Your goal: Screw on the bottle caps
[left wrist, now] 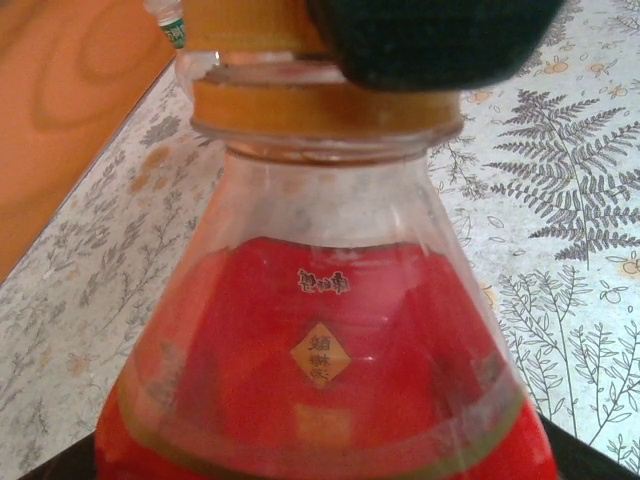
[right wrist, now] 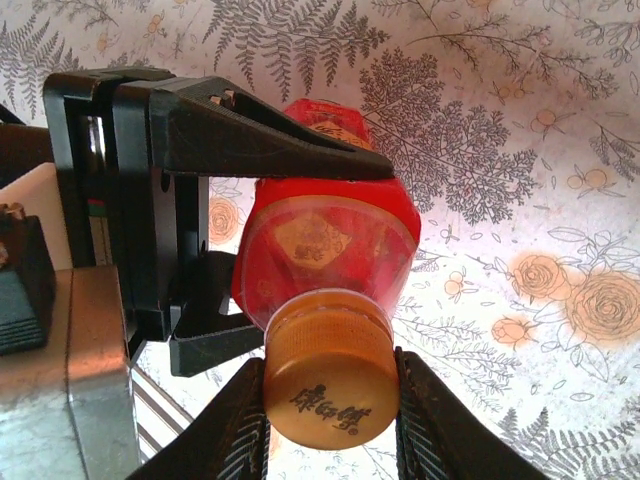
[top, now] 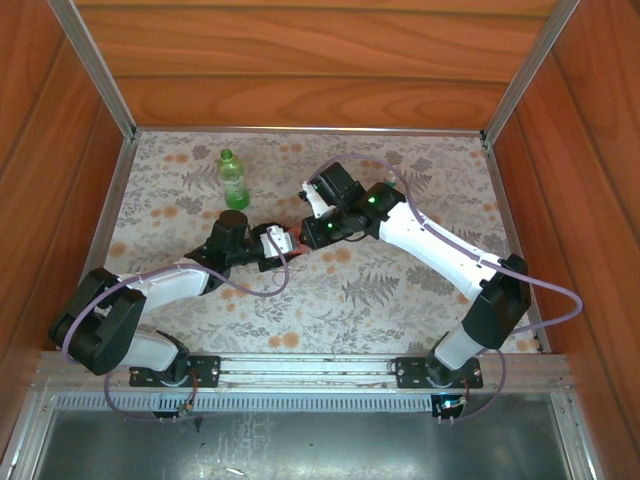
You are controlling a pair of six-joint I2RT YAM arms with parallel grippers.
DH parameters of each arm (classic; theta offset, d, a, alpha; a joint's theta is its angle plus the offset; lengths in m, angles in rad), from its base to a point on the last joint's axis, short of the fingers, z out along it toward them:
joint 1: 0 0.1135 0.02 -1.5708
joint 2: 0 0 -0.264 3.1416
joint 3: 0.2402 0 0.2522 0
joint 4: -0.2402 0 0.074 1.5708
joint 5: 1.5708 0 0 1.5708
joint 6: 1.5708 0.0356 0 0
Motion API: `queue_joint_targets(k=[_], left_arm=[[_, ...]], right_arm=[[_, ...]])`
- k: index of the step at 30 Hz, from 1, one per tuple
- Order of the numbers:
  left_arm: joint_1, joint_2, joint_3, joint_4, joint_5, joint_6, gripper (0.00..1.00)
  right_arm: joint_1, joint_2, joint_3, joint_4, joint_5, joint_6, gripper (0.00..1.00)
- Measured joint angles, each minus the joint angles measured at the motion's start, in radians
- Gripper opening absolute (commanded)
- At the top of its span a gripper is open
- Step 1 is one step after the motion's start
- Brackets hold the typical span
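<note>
Left gripper [right wrist: 320, 252] clamps the red-labelled clear plastic bottle [left wrist: 320, 330]; right gripper [right wrist: 335, 415] pinches the round orange plastic cap [right wrist: 328, 375] between its fingers. Keep the cap square to the bottle's axis while twisting.

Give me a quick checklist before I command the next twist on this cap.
1. Hold of left end effector on red bottle: ok, clamped on its body.
2. Contact of right end effector with orange cap: ok, touching both sides.
3. Seating of orange cap on the neck: ok, level in the left wrist view.
4. Thread fully run down: cannot tell.
5. Standing of green bottle at the back: ok, upright.
</note>
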Motion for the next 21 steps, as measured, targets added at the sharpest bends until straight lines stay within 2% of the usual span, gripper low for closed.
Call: queue_joint_targets(k=[4,11,17,21], left_arm=[[-0.006,-0.001,0.0,0.027,0.01,0.003,0.58],[-0.01,-0.016,0.0,0.041,0.021,0.021,0.58],[-0.016,-0.033,-0.008,0.049,0.042,0.023,0.58],[-0.017,-0.036,-0.011,0.049,0.045,0.023,0.58]], right_arm=[[0.001,-0.054,-0.071,0.018,0.0,-0.142,0.58],[0.001,-0.287,-0.267,0.103,-0.032,-0.643,0.62],[0.001,-0.291,-0.236,0.127,-0.045,-1.016,0.59],[0.001,-0.218,-0.161,0.109,-0.031,-1.16,0.5]])
